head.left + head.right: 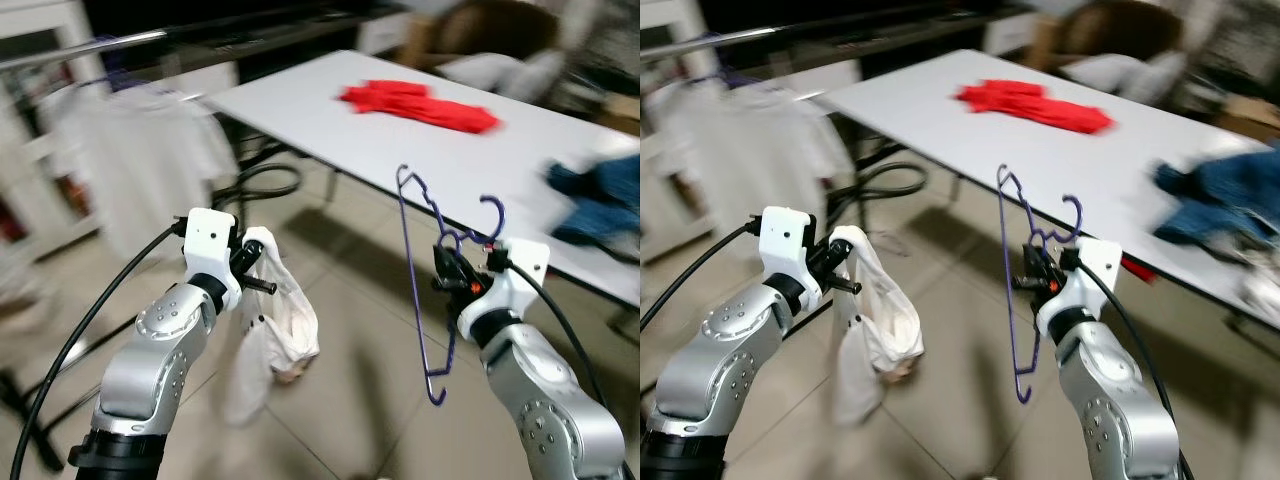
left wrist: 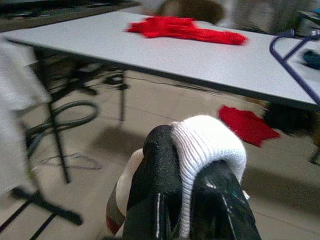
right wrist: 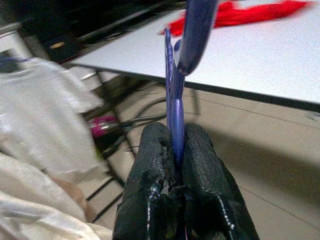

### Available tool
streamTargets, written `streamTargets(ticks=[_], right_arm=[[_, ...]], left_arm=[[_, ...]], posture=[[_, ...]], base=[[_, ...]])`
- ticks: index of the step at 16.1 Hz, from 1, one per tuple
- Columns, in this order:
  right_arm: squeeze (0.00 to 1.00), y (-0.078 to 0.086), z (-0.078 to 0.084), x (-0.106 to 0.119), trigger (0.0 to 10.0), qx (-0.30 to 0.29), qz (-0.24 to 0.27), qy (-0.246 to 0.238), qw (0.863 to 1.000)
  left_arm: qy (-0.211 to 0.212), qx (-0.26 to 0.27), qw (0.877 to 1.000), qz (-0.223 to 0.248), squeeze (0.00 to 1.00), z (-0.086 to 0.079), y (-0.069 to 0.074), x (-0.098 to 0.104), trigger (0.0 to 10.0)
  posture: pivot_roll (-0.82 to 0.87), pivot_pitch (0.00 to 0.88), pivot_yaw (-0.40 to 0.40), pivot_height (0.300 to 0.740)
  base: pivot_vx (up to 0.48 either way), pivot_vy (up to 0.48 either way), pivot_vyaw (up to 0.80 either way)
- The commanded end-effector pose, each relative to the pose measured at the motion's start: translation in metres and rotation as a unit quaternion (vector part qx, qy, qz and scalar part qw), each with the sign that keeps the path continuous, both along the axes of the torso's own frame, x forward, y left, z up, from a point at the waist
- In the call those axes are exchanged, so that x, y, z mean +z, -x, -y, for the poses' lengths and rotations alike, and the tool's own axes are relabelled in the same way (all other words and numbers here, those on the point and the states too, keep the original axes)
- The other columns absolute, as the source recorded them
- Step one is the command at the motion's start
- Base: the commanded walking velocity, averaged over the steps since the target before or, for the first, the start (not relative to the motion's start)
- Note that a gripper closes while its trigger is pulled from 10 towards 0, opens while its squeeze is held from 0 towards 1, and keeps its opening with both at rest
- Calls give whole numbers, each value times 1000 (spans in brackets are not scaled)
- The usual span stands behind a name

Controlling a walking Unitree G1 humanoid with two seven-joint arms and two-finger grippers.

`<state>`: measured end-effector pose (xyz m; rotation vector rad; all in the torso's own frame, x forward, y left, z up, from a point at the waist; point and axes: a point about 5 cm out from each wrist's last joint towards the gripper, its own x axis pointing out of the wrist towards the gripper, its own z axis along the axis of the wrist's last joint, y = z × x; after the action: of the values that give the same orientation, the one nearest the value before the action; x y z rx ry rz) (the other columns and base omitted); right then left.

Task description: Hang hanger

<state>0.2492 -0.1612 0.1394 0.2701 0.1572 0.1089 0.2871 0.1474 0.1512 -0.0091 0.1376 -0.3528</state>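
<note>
Your right gripper point(image 1: 447, 272) is clamped on the purple hanger point(image 1: 440, 290); in the right wrist view the two black fingers point(image 3: 150, 175) press together on the thin purple wire, which rises between them. The hanger stands roughly upright in the air over the tiled floor point(image 1: 340, 400), its hook point(image 1: 492, 215) up near the gripper and its long side dropping below your wrist. Your left gripper point(image 1: 250, 268) is closed on a white garment point(image 1: 275, 330); the left wrist view shows its ribbed edge point(image 2: 205, 145) pinched between the fingers, with the rest hanging limp below.

Beyond both arms you have a white table point(image 1: 450, 150) carrying a red garment point(image 1: 420, 103) toward its far side and a blue garment point(image 1: 600, 200) at its right end. A red cloth point(image 2: 247, 125) lies on the floor under the table. To your left, a white shirt point(image 1: 140, 150) hangs from a rail point(image 1: 85, 48), blurred. A black cable point(image 1: 265, 185) loops on the floor near the table leg.
</note>
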Motion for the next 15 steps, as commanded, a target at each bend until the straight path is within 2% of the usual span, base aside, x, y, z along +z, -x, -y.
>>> streamTargets(ticks=[1, 6, 8, 13, 15], right_arm=[[0, 2, 7, 4, 10000, -20, 7, -1, 1000], [0, 3, 6, 3, 10000, -27, 3, -6, 1000], [0, 3, 5, 3, 10000, -24, 3, -5, 1000], [0, 1, 6, 2, 10000, -27, -8, -3, 1000], [0, -1, 5, 3, 10000, -13, -11, 16, 1000]], left_arm=[[-2, -10, 1000, 16, 0, 3, -2, 7, 10000], [-8, -16, 1000, 17, 0, 3, -5, 7, 10000], [-11, -15, 1000, 16, 0, 2, -5, 7, 10000], [-14, -6, 1000, 16, 0, 3, -7, 7, 10000], [-13, 0, 1000, 23, 0, 2, -9, 7, 10000]], posture=[[-4, 0, 5, 740], [-1, 0, 12, 740], [0, 0, 12, 740], [0, 0, -4, 740], [-23, 0, 3, 740]], base=[[0, 480, -800], [0, 479, -800], [0, 418, -450], [0, 0, 0], [0, 0, 0]])
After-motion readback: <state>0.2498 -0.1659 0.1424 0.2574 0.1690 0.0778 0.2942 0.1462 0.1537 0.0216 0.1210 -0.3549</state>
